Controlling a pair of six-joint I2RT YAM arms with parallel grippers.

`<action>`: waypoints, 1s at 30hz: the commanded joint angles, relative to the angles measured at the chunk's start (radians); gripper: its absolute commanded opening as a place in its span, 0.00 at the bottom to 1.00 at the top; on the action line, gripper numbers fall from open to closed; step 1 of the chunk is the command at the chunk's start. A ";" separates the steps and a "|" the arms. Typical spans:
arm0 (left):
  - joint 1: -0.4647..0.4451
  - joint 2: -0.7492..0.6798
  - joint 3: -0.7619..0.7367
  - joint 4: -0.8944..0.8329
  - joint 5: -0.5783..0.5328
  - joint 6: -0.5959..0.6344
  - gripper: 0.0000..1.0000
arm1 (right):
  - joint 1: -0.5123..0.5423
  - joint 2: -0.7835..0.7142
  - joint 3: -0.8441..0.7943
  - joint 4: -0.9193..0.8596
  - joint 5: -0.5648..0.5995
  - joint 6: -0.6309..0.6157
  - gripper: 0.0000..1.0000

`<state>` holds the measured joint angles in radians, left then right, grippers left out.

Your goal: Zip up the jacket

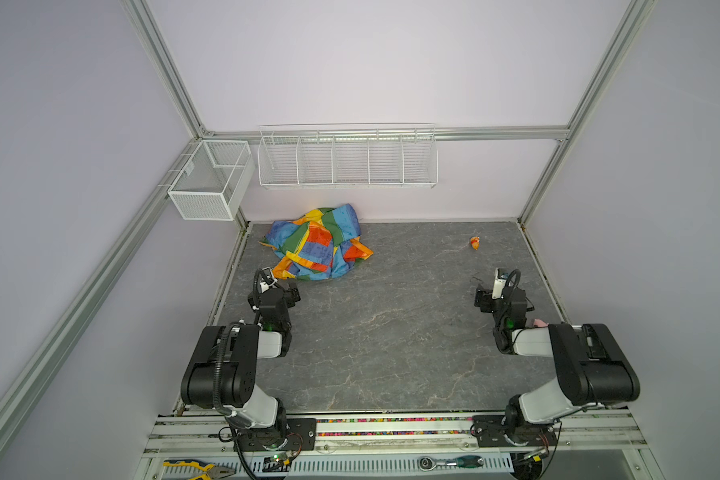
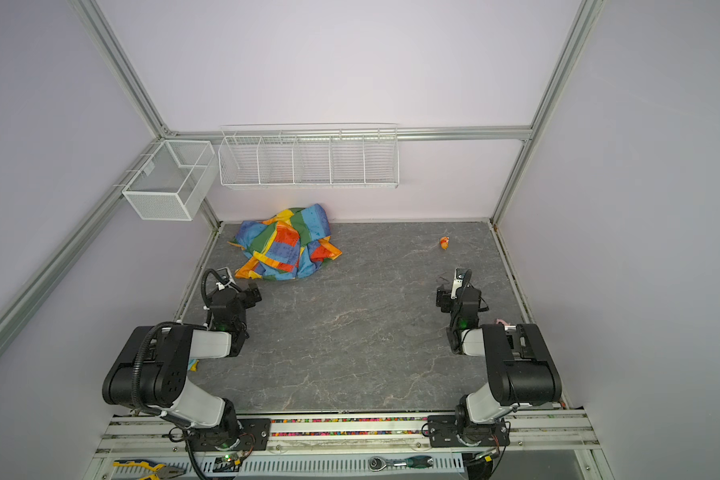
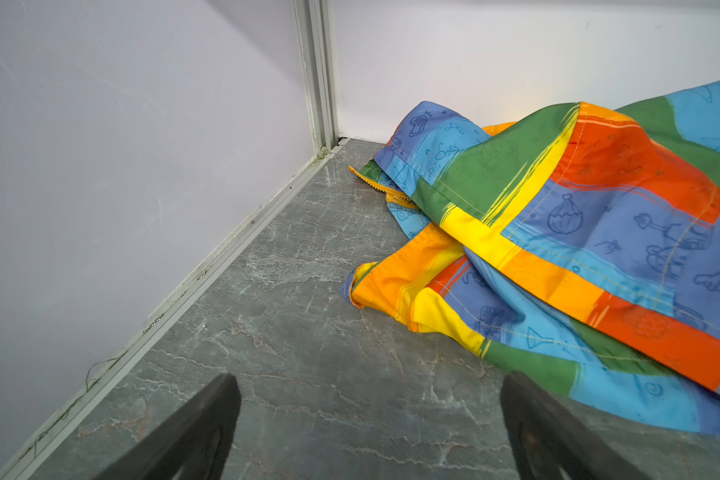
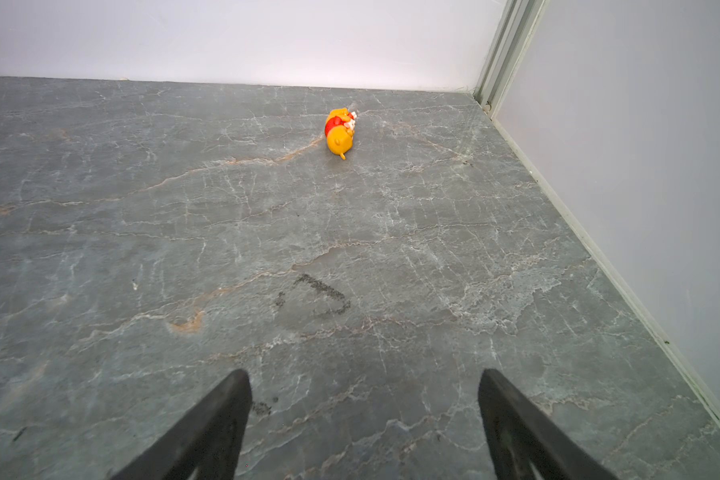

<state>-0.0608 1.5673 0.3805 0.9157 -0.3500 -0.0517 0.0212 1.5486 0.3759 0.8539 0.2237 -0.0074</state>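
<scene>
The jacket (image 1: 319,243) lay crumpled in the far left corner of the table (image 1: 391,340). The left gripper (image 3: 371,378) hung just beside it, jaws wide and empty. The right gripper (image 4: 364,374) was likewise spread, holding nothing, well apart from the jacket.

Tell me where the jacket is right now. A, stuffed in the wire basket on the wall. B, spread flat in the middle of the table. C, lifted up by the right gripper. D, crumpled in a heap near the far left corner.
D: in both top views the jacket lies bunched in a heap on the table, right against the back wall and toward the left corner.
</scene>
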 commanded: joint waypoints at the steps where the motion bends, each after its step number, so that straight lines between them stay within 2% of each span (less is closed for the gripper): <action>1: 0.001 -0.013 -0.002 0.020 0.005 -0.005 0.99 | 0.001 -0.021 0.006 0.013 0.012 0.002 0.88; 15: -0.001 -0.032 -0.002 0.011 0.013 0.003 0.99 | 0.002 -0.035 0.006 0.021 0.030 0.000 0.88; 16: -0.001 -0.064 0.009 -0.036 0.021 0.003 0.99 | 0.001 -0.066 0.033 -0.076 0.038 0.017 0.88; 20: -0.007 -0.183 0.128 -0.356 -0.077 -0.036 0.99 | 0.002 -0.130 0.090 -0.232 0.095 0.038 0.88; 23: -0.017 -0.268 0.168 -0.454 -0.101 -0.048 0.99 | 0.005 -0.212 0.136 -0.365 0.103 0.045 0.88; 28: -0.017 -0.433 0.315 -0.738 -0.086 -0.181 0.99 | 0.007 -0.411 0.211 -0.561 0.074 0.140 0.88; 30: -0.018 -0.490 0.386 -0.873 -0.053 -0.190 0.99 | 0.006 -0.499 0.290 -0.740 0.059 0.210 0.88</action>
<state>-0.0750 1.1442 0.6800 0.2932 -0.4202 -0.1699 0.0223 1.1355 0.5884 0.3290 0.2943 0.1074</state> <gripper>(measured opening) 0.988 0.882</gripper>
